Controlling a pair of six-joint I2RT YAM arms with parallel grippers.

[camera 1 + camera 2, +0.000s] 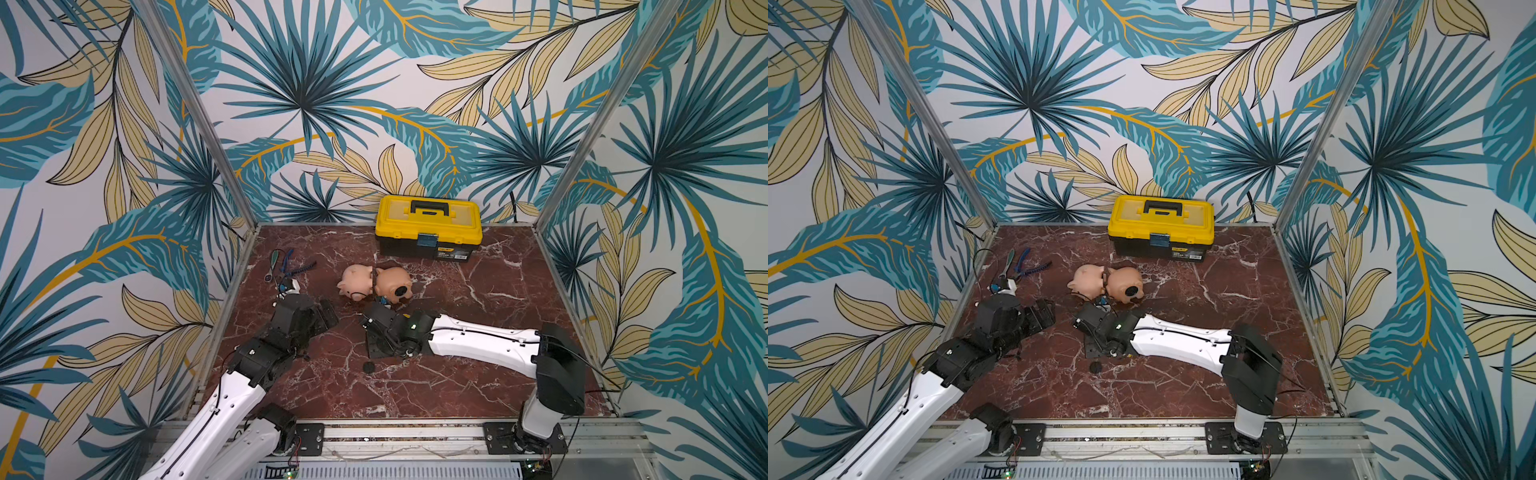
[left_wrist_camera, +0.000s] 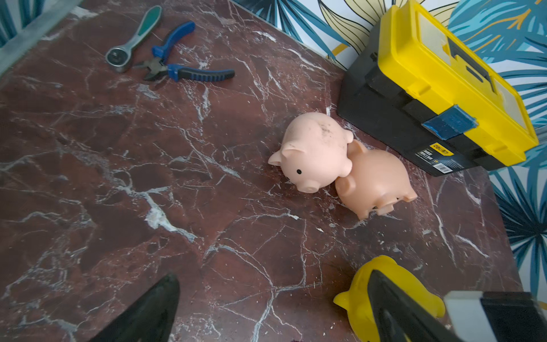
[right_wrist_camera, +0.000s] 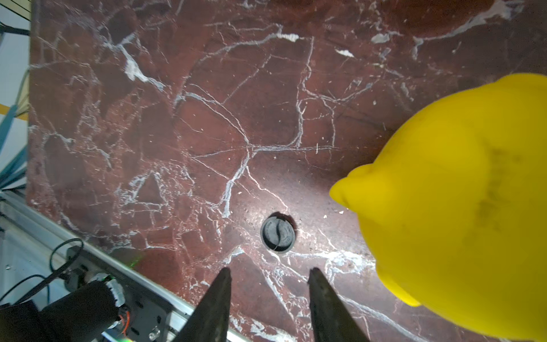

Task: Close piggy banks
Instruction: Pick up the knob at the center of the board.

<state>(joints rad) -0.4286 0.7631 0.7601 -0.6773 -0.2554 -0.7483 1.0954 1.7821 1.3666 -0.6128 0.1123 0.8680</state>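
Both left fingers (image 2: 148, 314) and right fingers (image 3: 216, 305) apart; yellow piggy bank (image 2: 355, 302) partly behind one.

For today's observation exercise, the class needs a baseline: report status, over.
Left gripper open, empty. Right gripper open, aimed at loose black disc. Yellow piggy bank close beside disc; pale pink bank and peach bank touching, farther off. Nothing blocking disc.

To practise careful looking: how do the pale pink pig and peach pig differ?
The pale pink pig is lighter than the peach pig. The pale pink pig has dark smudges; the peach pig looks clean. The peach pig lies on its side, a dark round spot on its belly; the pale pink pig shows none. Both are round and touch.
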